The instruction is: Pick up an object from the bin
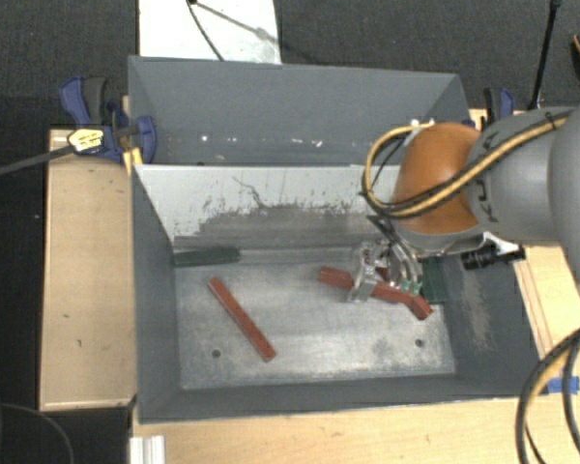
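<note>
The arm (546,177) comes in from the right and bends down into the right half of the grey bin (300,114); its wrist wears a rounded orange cover (435,177), with yellow-and-black cables (371,167) looped round the left side of that cover. Below the cover the hand (367,286) is low over the bin's floor, right of the middle and near the foot of the back wall; how far it is open cannot be told, nor whether it has hold of anything.

Right at the hand lies a red thing (334,278), long and narrow; one end sticks out to the left of the hand, the other runs down and to the right past it, and the middle is hidden behind the hand. Just right of the hand is a small dark green piece (432,278); whether it belongs to the robot or lies in the bin is not clear.

The other things lie well apart from the hand, in the left half; a reddish-brown stick (242,319) lies flat and slantwise on the floor, running from upper left to lower right; a dark bar (206,255) lies along the foot of the back wall near the left corner, close to the stick's upper end but not touching it.
</note>
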